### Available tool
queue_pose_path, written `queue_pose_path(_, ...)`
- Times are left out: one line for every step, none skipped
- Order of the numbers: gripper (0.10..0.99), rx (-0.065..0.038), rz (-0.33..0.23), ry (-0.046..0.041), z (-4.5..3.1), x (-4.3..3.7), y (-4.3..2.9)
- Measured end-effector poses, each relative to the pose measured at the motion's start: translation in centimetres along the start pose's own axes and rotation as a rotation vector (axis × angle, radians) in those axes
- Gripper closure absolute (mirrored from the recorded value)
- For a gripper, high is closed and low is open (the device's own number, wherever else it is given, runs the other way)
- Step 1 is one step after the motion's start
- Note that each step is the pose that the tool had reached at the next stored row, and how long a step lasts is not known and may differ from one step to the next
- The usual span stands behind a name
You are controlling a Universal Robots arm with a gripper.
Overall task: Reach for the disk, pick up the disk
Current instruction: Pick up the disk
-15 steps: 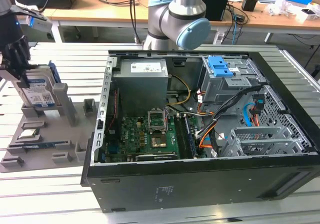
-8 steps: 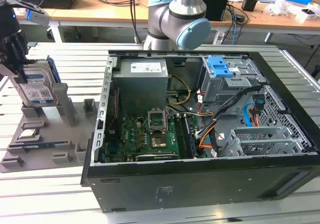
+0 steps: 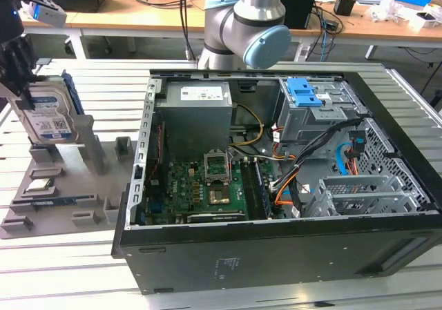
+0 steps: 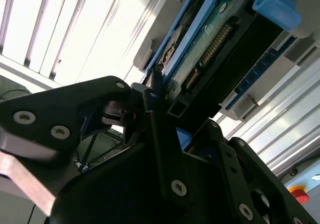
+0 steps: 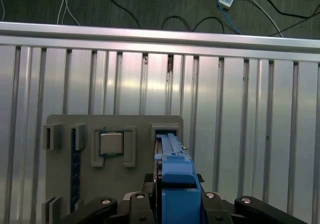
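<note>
Nearest, first wrist view: black gripper (image 5: 172,199) clenched on flat silver-grey metal disk (image 5: 175,174) with blue plastic rails, fingers (image 5: 207,199) tight against its sides; sits upright in slot of grey plastic fixture tray (image 5: 120,121), near square silver processor chip (image 5: 111,143); beyond, exterior view's right: open black computer case (image 3: 276,255); farthest: wooden desks (image 3: 138,18).

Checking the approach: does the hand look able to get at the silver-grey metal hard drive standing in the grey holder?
Probably yes: the hand is at the upright silver-grey metal hard drive in the grey holder, its blue-railed edge exposed, with nothing between them.
</note>
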State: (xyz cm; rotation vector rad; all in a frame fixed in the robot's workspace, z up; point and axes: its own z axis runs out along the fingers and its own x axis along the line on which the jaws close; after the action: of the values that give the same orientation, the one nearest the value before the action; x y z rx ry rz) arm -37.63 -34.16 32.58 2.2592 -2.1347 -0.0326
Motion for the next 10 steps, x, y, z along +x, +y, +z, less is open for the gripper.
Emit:
queue_pose_path(0.722,0.000,0.000,-0.0001,-0.11,0.00,0.00)
queue_pose_path(0.722,0.000,0.000,-0.0001,-0.35,-0.01,0.01)
queue_pose_path(0.722,0.000,0.000,-0.0001,-0.62,-0.01,0.02)
queue_pose_path(0.722,0.000,0.000,0.0000,-0.78,-0.01,0.02)
queue_pose_path(0.722,0.000,0.000,-0.0001,-0.93,-0.02,0.02)
queue_pose_path(0.722,0.000,0.000,-0.0001,-1.21,-0.03,0.03)
queue_pose_path(0.722,0.000,0.000,-0.0001,-1.42,-0.04,0.04)
queue_pose_path(0.722,0.000,0.000,-0.0001,-1.62,-0.04,0.04)
queue_pose_path(0.722,0.000,0.000,0.0000,-1.89,-0.05,0.05)
queue_pose_path(0.722,0.000,0.000,-0.0001,-2.15,-0.06,0.06)
